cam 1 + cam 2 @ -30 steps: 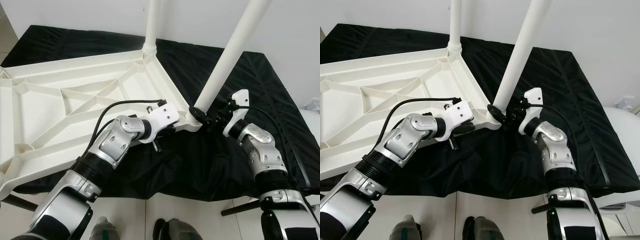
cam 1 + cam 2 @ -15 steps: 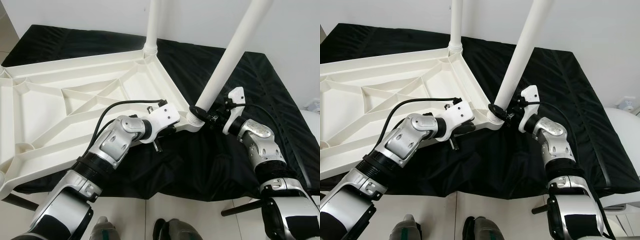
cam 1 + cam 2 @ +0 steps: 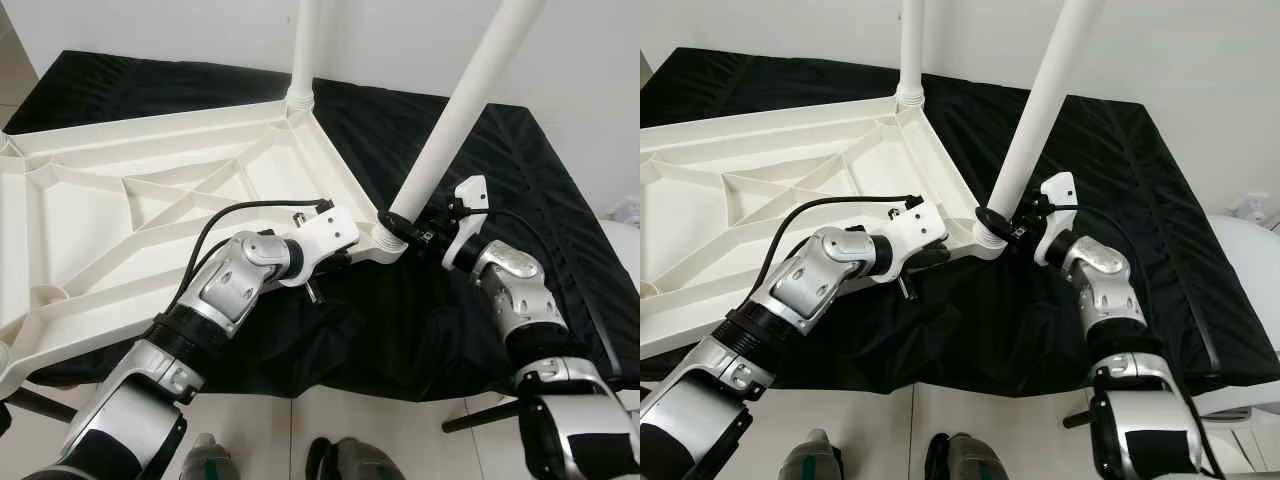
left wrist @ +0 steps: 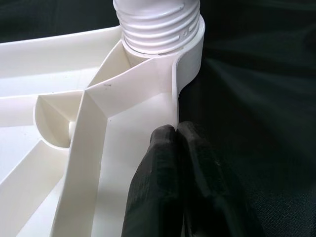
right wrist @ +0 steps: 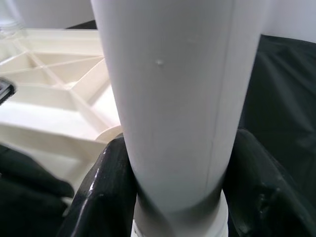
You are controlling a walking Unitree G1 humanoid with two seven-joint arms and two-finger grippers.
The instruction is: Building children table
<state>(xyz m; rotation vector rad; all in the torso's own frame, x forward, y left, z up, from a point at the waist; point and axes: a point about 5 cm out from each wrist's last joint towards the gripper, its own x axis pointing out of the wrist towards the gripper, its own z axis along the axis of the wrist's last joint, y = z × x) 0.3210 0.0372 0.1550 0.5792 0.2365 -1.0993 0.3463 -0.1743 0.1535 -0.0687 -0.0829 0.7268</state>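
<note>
While my right end effector (image 3: 1023, 226) clamps the base of the tilted table leg (image 3: 1035, 118), seemingly to twist it into its socket, my left end effector (image 4: 177, 148), fingers pressed together, braces the rim of the upturned tabletop (image 3: 120, 200). That tabletop lies on black cloth (image 3: 520, 170), the socket at three o'clock.

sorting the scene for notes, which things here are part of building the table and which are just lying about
Part of the job:
- upturned white tabletop
- near leg, gripped by the right gripper at its base
- far leg, standing in its corner socket
- left gripper, pinching the tabletop's edge wall

Just lying about:
- black cloth under it all
- dark leg of the work table under the cloth
</note>
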